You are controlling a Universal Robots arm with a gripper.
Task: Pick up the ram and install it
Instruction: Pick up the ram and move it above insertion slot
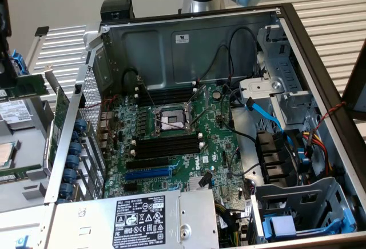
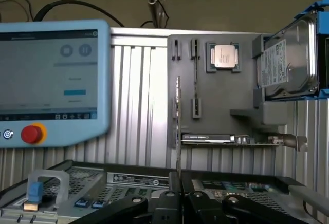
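your black claw (image 2: 178, 197) is pinched shut on the long thin ram stick (image 2: 178, 126), upright above the grey parts tray beside the open grey metal computer case (image 1: 189, 49); any tilt on the way in could jam it against the black memory slots (image 1: 166, 148) inside.
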